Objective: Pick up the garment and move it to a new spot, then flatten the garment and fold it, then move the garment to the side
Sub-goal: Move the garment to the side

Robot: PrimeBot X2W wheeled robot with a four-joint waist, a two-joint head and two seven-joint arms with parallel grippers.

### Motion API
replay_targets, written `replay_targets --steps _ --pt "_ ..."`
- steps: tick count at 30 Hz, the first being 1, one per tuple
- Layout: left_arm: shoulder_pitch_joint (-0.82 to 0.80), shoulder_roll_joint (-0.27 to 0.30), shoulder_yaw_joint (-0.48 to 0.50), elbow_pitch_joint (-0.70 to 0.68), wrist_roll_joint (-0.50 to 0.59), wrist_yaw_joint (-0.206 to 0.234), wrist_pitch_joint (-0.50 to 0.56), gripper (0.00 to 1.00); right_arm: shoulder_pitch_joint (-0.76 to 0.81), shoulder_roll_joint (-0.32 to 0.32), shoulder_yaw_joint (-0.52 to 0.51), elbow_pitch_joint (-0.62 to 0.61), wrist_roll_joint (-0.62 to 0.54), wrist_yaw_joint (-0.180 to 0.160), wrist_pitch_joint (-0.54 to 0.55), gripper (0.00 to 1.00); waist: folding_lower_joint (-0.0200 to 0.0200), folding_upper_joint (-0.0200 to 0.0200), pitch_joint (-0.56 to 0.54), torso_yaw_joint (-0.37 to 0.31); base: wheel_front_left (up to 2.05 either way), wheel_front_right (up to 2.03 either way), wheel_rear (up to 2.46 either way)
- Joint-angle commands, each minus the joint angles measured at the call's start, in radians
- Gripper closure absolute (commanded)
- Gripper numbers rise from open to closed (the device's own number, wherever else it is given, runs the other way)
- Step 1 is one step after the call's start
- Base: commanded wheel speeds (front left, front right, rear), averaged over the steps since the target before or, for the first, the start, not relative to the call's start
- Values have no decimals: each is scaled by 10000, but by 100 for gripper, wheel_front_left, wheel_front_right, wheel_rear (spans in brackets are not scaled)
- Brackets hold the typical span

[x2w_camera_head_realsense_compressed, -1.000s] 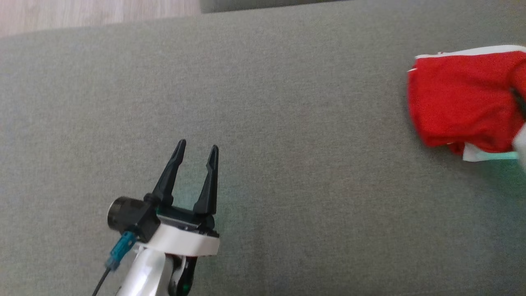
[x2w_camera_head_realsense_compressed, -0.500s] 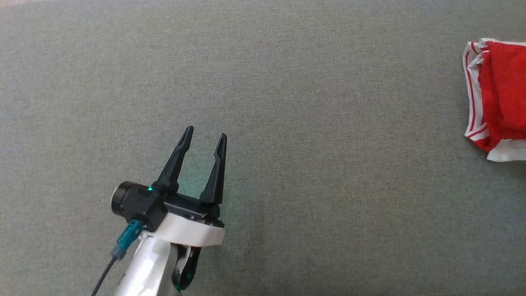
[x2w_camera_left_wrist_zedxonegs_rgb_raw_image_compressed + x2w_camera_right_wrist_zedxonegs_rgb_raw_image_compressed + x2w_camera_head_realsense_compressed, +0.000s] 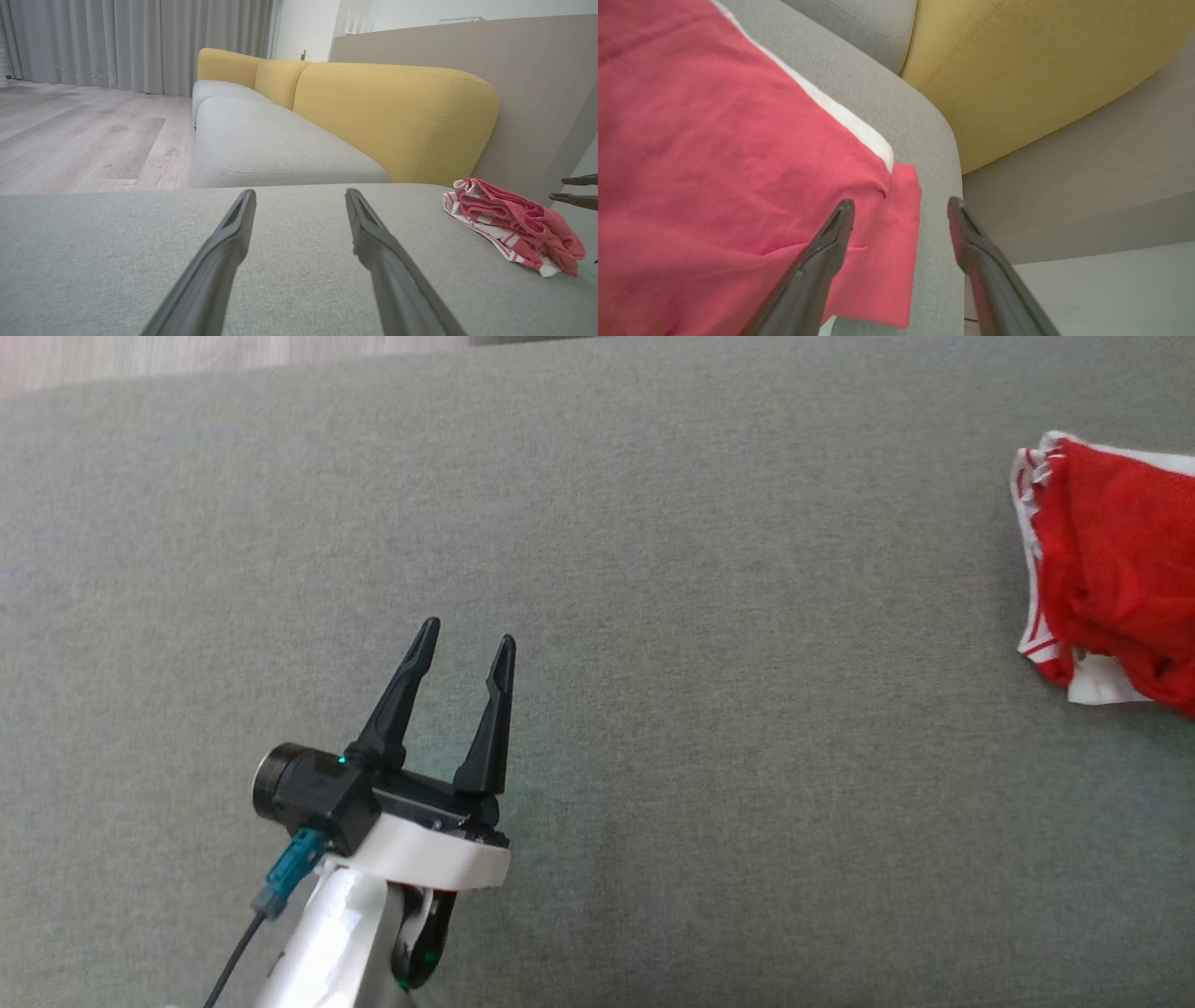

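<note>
The right gripper [image 3: 901, 202] hangs with its fingers apart and nothing between them, one tip over the garment [image 3: 1111, 569], the other just past its red edge. The left gripper [image 3: 468, 630], also spread and empty, hovers well apart from the garment, low over bare grey seat cushion [image 3: 653, 569].

The garment lies in a loose red-and-white bundle, rumpled rather than flat. I judge this to be either the pick-up about to start or the set-aside just finished; the pictures do not settle which. If a pick-up, the right gripper needs to drop and pinch the near edge.

Beyond the garment the cushion ends at a rounded corner, so a careless push could tip it off. A yellow backrest [image 3: 392, 116] rises behind the garment; nothing blocks the approach.
</note>
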Motion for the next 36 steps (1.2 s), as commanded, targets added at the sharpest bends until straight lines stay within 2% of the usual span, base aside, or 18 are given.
replay_targets --steps 1,7,11,12,15,16,22,28,32,36 --pt "-86 42 315 -310 -31 15 -82 0 -137 -257 -105 -144 -76 73 -153 0 0 0 -126 -84 0 0 0" --pt "92 42 541 -369 -94 15 -82 0 -531 315 -920 -437 -574 73 -667 0 0 0 -554 -263 0 0 0" --pt "250 42 748 -487 -178 15 -82 0 -601 1355 -1641 -1045 -950 73 -1242 0 0 0 -855 -362 0 0 0" --pt "250 42 748 -487 -178 15 -82 0 -601 1355 -1641 -1045 -950 73 -1242 0 0 0 -855 -362 0 0 0" --pt "334 42 930 -695 -236 15 -82 0 -327 2215 -2110 -1696 -1114 73 -1665 0 0 0 -1058 -399 0 0 0" --pt "389 42 1016 -819 -224 15 -82 0 11 2786 -2380 -2195 -1106 73 -1918 0 0 0 -1178 -403 0 0 0" --pt "652 41 1259 -1040 -230 15 -82 0 1507 4636 -2915 -3756 -1155 73 -2402 0 0 0 -1537 -406 0 0 0" --pt "974 41 1403 -1103 -561 17 -82 0 3359 6550 -3720 -4680 -1470 73 -2667 0 0 0 -1839 -373 0 0 0" --pt "1251 41 1538 -843 -334 22 -82 0 4511 7189 -4261 -4997 -1826 73 -2729 0 0 0 -1960 -353 0 0 0" --pt "1362 41 1801 -584 -492 159 -82 0 5210 7384 -4509 -5384 -1774 73 -2739 0 0 0 -1954 -406 0 0 0"
